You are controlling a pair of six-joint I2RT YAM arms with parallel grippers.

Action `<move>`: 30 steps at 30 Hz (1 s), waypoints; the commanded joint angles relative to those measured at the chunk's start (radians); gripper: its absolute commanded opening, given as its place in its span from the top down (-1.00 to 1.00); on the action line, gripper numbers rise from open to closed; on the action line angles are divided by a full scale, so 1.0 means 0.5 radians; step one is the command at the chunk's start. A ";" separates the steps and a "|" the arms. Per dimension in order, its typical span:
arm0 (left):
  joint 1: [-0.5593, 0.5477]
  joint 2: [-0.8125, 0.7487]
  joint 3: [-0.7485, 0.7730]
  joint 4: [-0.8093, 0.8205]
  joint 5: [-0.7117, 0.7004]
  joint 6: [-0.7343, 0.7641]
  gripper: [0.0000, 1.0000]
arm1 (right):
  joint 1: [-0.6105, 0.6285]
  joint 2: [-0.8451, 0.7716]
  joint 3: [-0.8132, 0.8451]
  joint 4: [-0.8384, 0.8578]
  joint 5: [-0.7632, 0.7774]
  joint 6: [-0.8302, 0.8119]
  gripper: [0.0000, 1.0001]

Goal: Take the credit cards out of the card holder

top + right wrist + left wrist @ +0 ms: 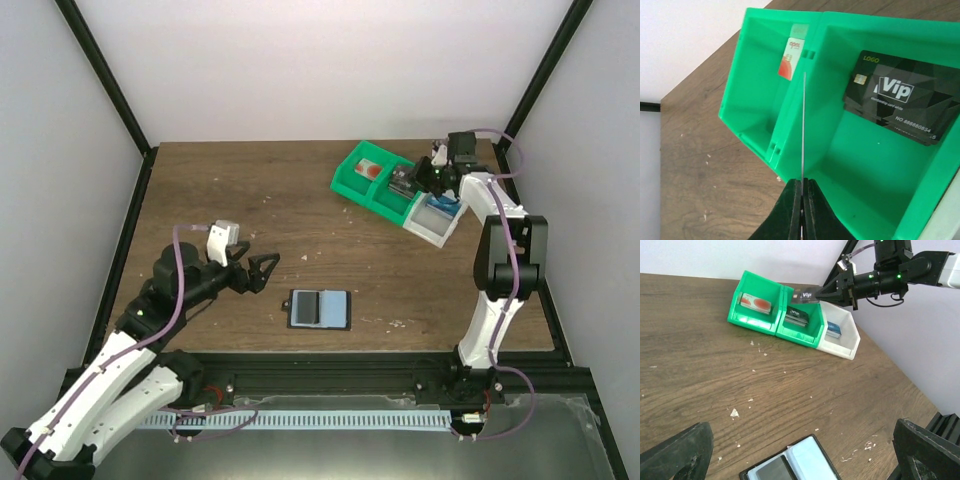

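Card holder (320, 309) in front, bins (347, 183) behind at the right.
The card holder is laid right of the left gripper (262, 268); a card (807, 296) is held above the middle bin (799, 335) by the right gripper (425, 180).

Matt, grainy dark brown wooden table (250, 200), crumb-flecked; far right, glossy green plastic bins (751, 322) and a smooth white plastic bin (845, 347); above them a thin black plastic card (807, 296) with a slight sheen; near, black-edged card holder (319, 309), its pale blue-grey panels smooth.
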 commanded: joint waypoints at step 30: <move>0.002 -0.142 -0.055 -0.002 -0.033 0.060 -1.00 | -0.100 0.407 0.414 -0.115 0.124 0.107 0.99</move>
